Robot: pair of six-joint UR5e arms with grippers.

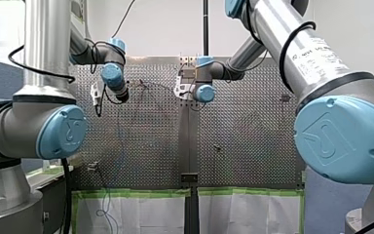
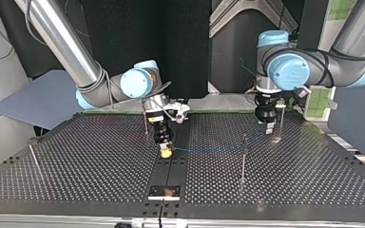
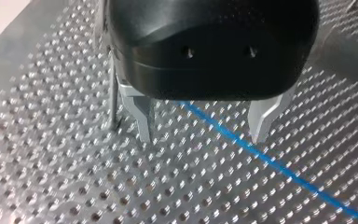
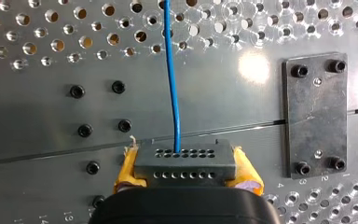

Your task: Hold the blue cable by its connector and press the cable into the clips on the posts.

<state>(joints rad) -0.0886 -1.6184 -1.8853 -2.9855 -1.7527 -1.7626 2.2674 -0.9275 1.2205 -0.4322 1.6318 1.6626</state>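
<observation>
The black connector (image 4: 185,158) sits between the yellow pads (image 4: 127,168) of my right gripper (image 4: 185,170), which is shut on it just above the table's middle seam. In the top view that gripper (image 2: 165,151) hangs at the centre. From the connector, the blue cable (image 4: 170,70) runs ahead over the perforated plate. In the top view the cable (image 2: 218,149) leads right, past a thin post (image 2: 243,156), toward my left gripper (image 2: 269,127). My left gripper (image 3: 203,135) stands open and low, metal fingers (image 3: 142,119) astride the cable (image 3: 242,144), not touching it.
A post (image 3: 114,102) rises right beside one left finger; in the top view it is the post (image 2: 281,121) at the right. More posts stand at the top view's left (image 2: 32,154) and behind my right gripper (image 2: 146,124). A black plate (image 4: 314,116) is bolted beside the connector.
</observation>
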